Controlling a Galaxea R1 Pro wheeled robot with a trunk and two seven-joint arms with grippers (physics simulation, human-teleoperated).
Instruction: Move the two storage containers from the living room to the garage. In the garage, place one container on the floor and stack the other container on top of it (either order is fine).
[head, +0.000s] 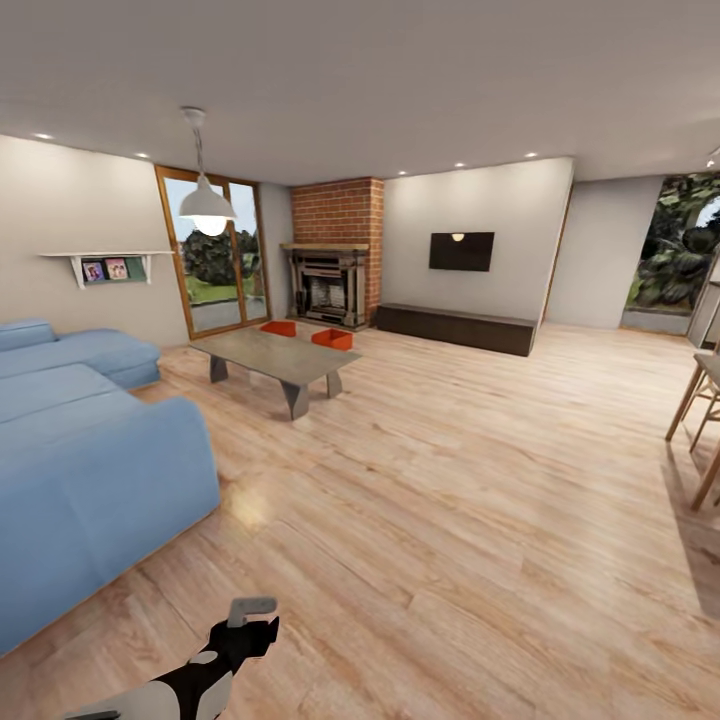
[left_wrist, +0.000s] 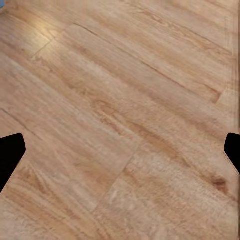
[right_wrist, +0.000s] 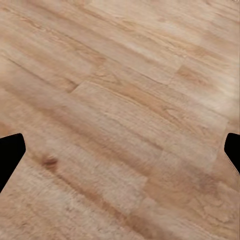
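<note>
both sets of jaws spread wide and holding nothing: left gripper and right gripper each showing dark fingertips at the two far edges of their wrist views, with bare plank floor between them. pointing down at the wood, touching nothing.

two storage containers sitting far across the living room: one orange-red box and its twin, both low behind the far edge of the grey coffee table, in front of the red brick fireplace. can't tell for sure whether on the floor or on the table's back edge, too small from here. well apart from the robot either way. a bit of left arm poking in at the bottom of the head view.

further out: blue sofa along the left, wood-framed glass doors behind a white pendant lamp, dark tv over a long low cabinet, wooden stool legs at the right edge.

looks like the very first step, just the drive-up, nothing picked yet. next move probably means rolling forward across the open planks, keeping clear of the sofa corner, swinging round the table to the fireplace side, then lowering a wide-open gripper over one box wall. garage not anywhere near yet.
</note>
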